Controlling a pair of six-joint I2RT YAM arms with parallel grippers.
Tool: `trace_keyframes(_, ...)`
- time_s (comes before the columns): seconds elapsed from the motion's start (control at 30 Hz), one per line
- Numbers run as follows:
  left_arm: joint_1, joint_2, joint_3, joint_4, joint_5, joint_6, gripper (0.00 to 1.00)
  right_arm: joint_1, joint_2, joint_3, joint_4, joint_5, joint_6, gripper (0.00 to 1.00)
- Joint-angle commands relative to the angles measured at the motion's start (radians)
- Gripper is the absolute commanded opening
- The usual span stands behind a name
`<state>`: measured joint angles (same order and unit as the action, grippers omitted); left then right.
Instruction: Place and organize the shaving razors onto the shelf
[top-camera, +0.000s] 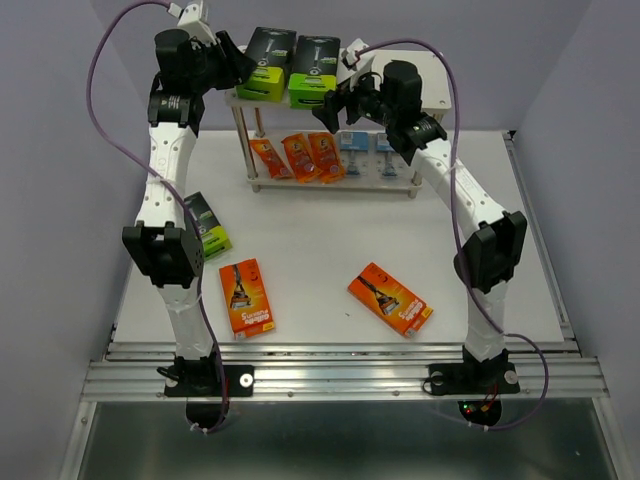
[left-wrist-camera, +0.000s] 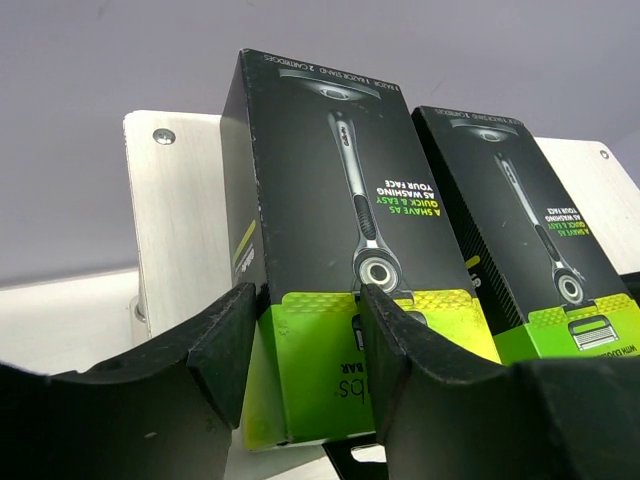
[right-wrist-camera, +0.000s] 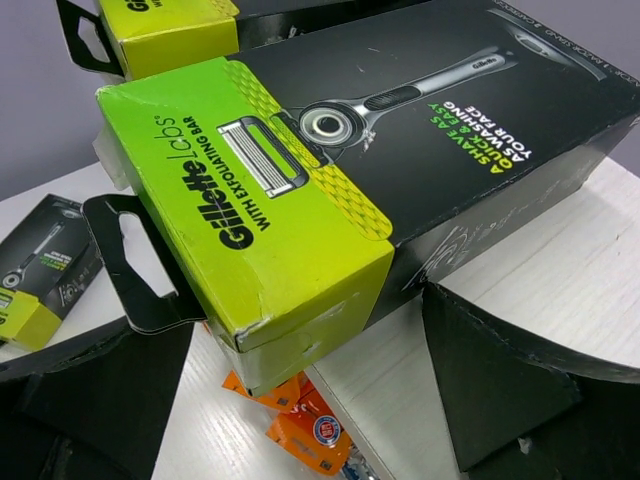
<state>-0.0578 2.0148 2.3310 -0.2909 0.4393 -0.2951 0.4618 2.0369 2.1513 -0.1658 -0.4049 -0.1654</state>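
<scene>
Robot lab cell: plain grey enclosure walls (top-camera: 50, 150), white bench table (top-camera: 320, 250), aluminium rail (top-camera: 340, 378) carrying arm bases (top-camera: 205, 378).

Even, diffuse light from above; the white table (top-camera: 320, 230) reads bright, with soft shadows under the shelf (top-camera: 300, 183). The top view darkens at 6 o'clock. Wrist views: sharp print on the box (left-wrist-camera: 340, 200); left claw (left-wrist-camera: 308, 335), at 6 o'clock, dark and blurred.
</scene>
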Motion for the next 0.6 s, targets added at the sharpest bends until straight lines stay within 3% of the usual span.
trace_keyframes(0.0, -0.005, -0.019, -0.036, 0.045, 0.047, -0.032, 0.5, -0.002, 0.029, 0.067, 0.063, -0.072, -0.051, 0.99)
trace_keyframes(0.47, -0.01, -0.122, -0.17, 0.122, 0.036, -0.07, 0.49, -0.002, 0.115, 0.183, 0.103, -0.094, -0.026, 0.97)
trace_keyframes(0.57, -0.011, -0.14, -0.183, 0.124, 0.03, -0.07, 0.62, -0.002, 0.112, 0.173, 0.103, -0.084, -0.032, 0.96)
